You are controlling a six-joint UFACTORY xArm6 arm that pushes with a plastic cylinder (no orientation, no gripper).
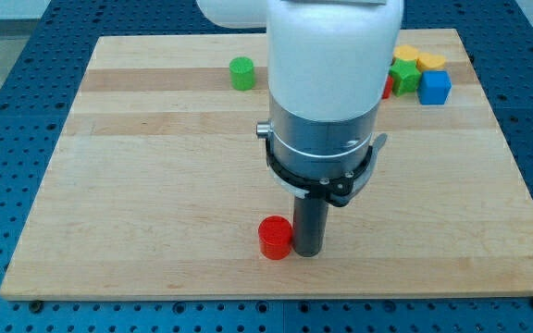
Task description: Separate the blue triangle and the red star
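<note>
Wooden worktop (pixel 155 185) carries a red cylinder (pixel 274 238) just left of my tip (pixel 306 253), at the view's bottom. No gripper is fitted, so none is spread or closed. No blue triangle and only an edge of the red star shows; they may mostly hide behind the arm, near the blue cube (pixel 435 87) far above the red cylinder. I would approach slowly, aiming between them.

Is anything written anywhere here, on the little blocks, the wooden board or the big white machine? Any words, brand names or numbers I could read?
None: no readable text shows anywhere.
White and metal arm housing: plain, no label.
Light wooden board: only grain.
Red cylinder block, green cylinder block, blue cube block: unmarked faces.
</note>
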